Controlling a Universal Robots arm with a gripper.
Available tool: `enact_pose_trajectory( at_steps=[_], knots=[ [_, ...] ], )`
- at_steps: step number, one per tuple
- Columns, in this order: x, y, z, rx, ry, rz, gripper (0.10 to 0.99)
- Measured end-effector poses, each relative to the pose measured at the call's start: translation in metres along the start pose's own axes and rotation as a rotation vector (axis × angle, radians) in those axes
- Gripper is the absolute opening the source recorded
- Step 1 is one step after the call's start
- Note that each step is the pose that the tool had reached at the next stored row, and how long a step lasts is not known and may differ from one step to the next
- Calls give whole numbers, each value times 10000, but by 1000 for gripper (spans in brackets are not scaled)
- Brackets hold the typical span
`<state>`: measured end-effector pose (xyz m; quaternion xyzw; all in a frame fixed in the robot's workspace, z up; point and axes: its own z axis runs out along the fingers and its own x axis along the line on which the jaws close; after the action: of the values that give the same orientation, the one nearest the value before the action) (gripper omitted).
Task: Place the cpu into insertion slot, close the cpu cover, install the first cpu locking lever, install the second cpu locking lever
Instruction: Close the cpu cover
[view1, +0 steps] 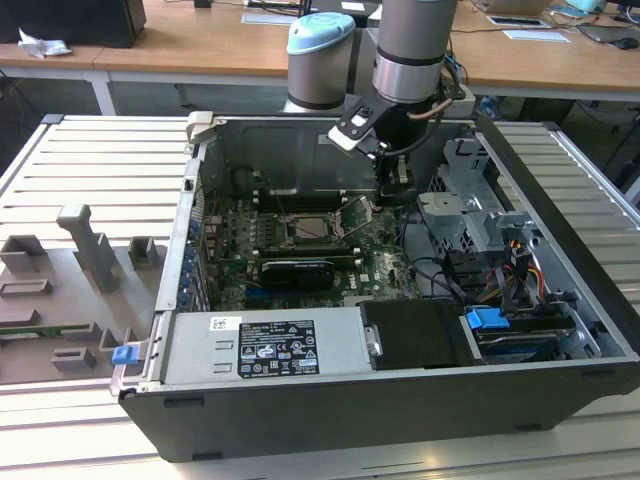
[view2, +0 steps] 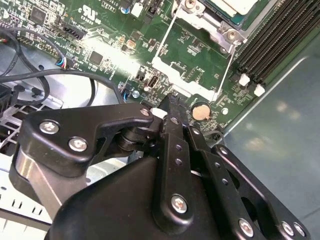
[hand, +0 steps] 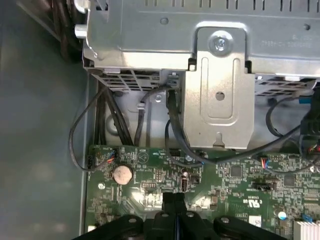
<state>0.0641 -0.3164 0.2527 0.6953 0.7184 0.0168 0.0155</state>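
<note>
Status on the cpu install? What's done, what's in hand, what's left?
Done: the cpu looks seated in the insertion slot.
In hand: the gripper is shut with nothing visibly held. It hovers just off the free edge of the cpu cover, which lies swung open beside the slot.
Left: the cover is not yet closed, and neither locking lever looks latched.

Slatted aluminium table (view1: 90, 150): open computer case (view1: 300, 420) sits on it; grey moulded fixture plate (view1: 60, 300) beside case, exterior view's left.
</note>
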Motion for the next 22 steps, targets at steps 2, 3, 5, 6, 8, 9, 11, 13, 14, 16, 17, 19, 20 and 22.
enact_pose_trajectory(
  at_steps=[2,3,5,6,8,9,11,13,14,16,17,19,20,22],
  knots=[
    [0,9,32,30,2,0,106],
    [0,13,48,50,2,0,106],
    [-1,14,58,199,5,1,106],
    [0,14,59,295,9,1,106],
    [0,14,55,453,13,1,106],
    [0,15,51,480,13,2,106],
    [0,7,50,493,17,2,106],
    [1,-9,49,493,15,1,106],
    [1,-16,48,494,15,2,106],
    [1,-26,48,493,16,1,106],
    [1,-28,48,493,16,1,106],
    [1,-31,48,493,15,1,106],
    [2,-35,48,494,15,3,106],
    [2,-41,47,493,16,1,106]
  ],
)
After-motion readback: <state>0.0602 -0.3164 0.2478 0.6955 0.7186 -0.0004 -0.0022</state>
